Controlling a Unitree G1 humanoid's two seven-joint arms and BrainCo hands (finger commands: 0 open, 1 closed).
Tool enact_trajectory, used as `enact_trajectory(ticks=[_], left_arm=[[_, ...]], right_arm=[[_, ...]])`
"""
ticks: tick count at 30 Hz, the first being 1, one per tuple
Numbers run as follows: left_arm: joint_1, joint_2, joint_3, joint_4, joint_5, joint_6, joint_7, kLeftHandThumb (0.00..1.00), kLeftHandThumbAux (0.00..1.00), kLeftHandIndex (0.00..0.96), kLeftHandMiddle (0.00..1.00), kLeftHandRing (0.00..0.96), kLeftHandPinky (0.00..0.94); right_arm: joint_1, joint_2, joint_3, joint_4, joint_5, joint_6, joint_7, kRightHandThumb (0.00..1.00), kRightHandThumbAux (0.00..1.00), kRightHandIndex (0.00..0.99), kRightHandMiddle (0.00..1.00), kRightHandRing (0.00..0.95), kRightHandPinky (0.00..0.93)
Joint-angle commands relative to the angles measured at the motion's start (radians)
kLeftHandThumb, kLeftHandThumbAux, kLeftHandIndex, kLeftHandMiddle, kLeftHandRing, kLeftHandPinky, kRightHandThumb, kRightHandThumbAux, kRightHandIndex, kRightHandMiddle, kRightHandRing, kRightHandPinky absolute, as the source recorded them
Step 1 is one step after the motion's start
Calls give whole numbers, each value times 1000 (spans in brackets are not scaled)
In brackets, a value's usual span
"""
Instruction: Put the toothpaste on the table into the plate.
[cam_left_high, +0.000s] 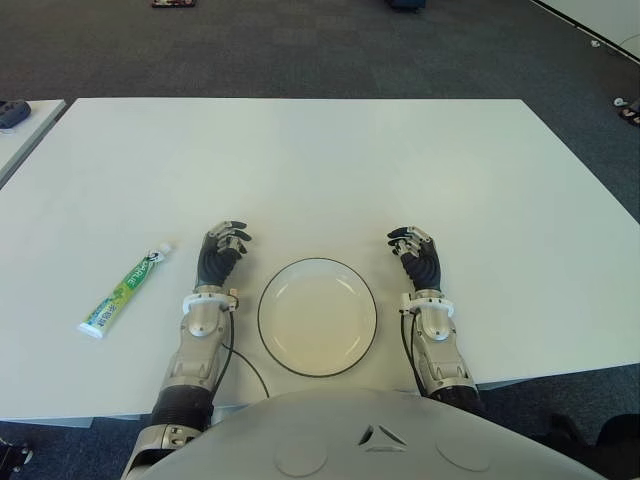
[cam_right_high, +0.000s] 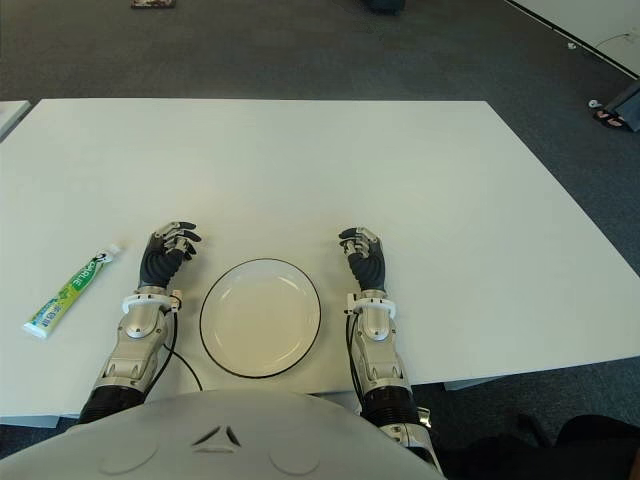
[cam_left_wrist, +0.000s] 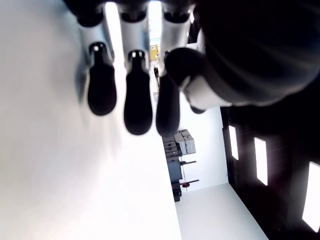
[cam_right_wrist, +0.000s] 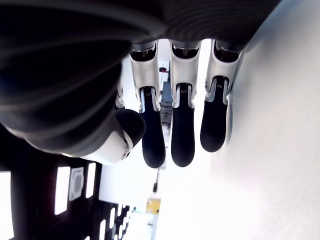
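A green and white toothpaste tube (cam_left_high: 125, 290) lies flat on the white table (cam_left_high: 320, 170), near its left front, cap pointing away from me. A round white plate (cam_left_high: 318, 316) with a dark rim sits at the front centre, with nothing in it. My left hand (cam_left_high: 222, 248) shows between the tube and the plate, fingers relaxed and holding nothing; its fingertips (cam_left_wrist: 138, 105) hang just over the table. On the plate's right side, my right hand (cam_left_high: 415, 250) shows the same relaxed pose, fingers (cam_right_wrist: 182, 130) holding nothing.
A second white table edge (cam_left_high: 25, 125) with a dark object shows at the far left. Dark carpet surrounds the table. The table's far half is bare white surface.
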Motion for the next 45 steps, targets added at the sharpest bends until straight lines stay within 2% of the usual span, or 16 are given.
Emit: enact_trajectory(ticks=[1,5,10,14,17,18,19,23,25,30,35,39,42,45], left_arm=[[61,41,27,-141,8,7,-23,830,682,389,512,632,605],[126,61,36,-281,25,10,-34,830,682,389,510,625,588],[181,83,53,-383,48,3,-36,831,680,382,515,588,543],[197,108,81,-405,136,-25,11,833,675,380,511,517,473],[201,119,101,-402,254,-21,80,833,673,379,503,459,413],[206,120,109,-418,316,9,113,833,672,384,496,422,388],[210,120,113,-431,356,32,133,795,587,324,415,359,348],[228,93,129,-497,504,161,190,734,438,210,246,222,255],[240,70,137,-535,564,242,211,717,396,176,199,186,231],[270,37,143,-631,685,390,212,669,301,78,117,124,164],[290,24,138,-690,748,465,194,607,235,10,22,33,61],[338,8,140,-793,867,600,99,540,191,2,5,9,18],[324,1,119,-799,1024,739,-24,503,165,0,1,2,5],[312,2,110,-800,1108,806,-101,478,149,0,0,0,1]], right_arm=[[9,3,1,23,5,6,7,707,732,421,451,453,467],[8,3,0,27,8,5,9,707,732,421,452,454,466],[7,4,0,30,6,3,8,707,732,421,454,456,467],[7,3,0,32,2,3,6,708,732,421,457,458,470],[6,1,-1,37,4,-2,7,708,732,422,458,459,469],[5,1,-1,40,4,-5,7,708,732,422,458,458,468],[4,1,-2,42,4,-7,7,708,732,422,457,456,465],[1,0,-3,49,3,-12,5,707,732,422,454,451,458],[0,1,-4,51,3,-12,4,706,732,422,453,449,458],[-1,4,-3,55,5,-15,4,706,732,422,457,453,463],[-2,4,-3,57,5,-19,5,706,732,422,467,462,469],[-3,4,-2,57,4,-19,5,706,732,422,466,462,468],[-3,4,-1,56,2,-17,3,707,732,422,463,458,464],[-3,4,-1,54,1,-16,3,708,732,422,459,453,456]])
